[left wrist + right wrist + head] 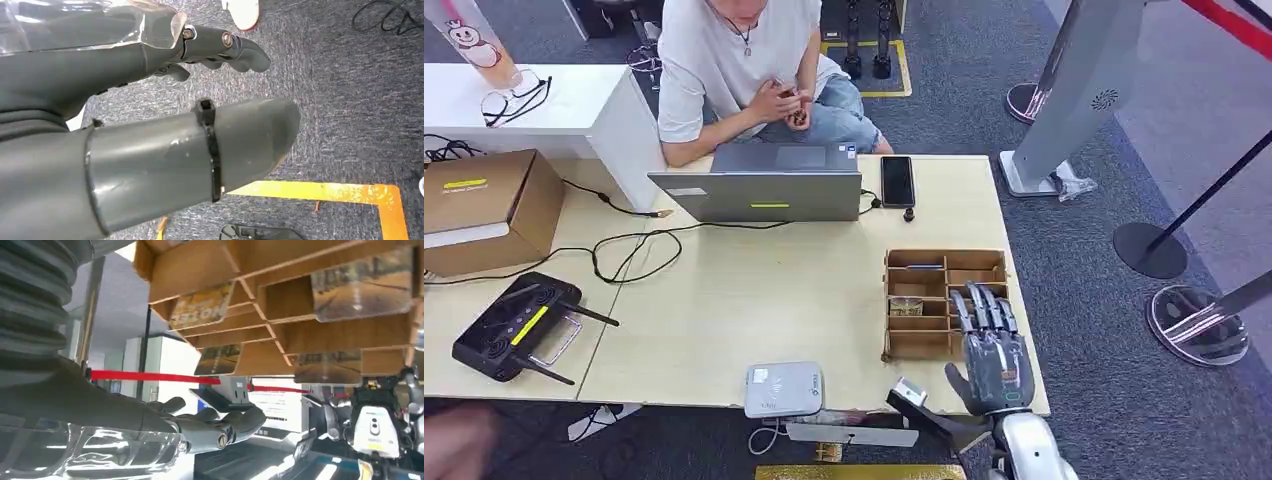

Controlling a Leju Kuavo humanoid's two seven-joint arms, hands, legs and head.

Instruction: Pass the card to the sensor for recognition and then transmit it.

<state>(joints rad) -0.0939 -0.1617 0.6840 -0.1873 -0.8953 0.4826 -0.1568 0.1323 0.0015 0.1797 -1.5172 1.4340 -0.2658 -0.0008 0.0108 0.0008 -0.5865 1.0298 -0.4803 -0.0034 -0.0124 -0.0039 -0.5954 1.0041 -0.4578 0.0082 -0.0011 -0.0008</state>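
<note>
We see the right hand [990, 345] over the wooden card box [944, 303], which stands near the right edge of the worktop [754, 300], close to the front. The fingers [984, 308] are stretched out almost straight and a little apart, over the front right compartments, and they hold nothing. In the right wrist view the same fingers [220, 427] reach out just beside the box [280, 305], and several cards [202, 307] stand in its compartments. In the head view one card [905, 306] shows in a compartment at the left side of the box.

The white sensor [784, 389] lies at the front edge of the worktop, left of the box and apart from it.

The left hand [150, 125] hangs above the grey carpet [350, 100]; its fingers [225, 47] are slightly bent and apart, with nothing in them.

A laptop [769, 185] and a black phone [897, 180] lie at the far edge, where a person [744, 60] sits.
</note>
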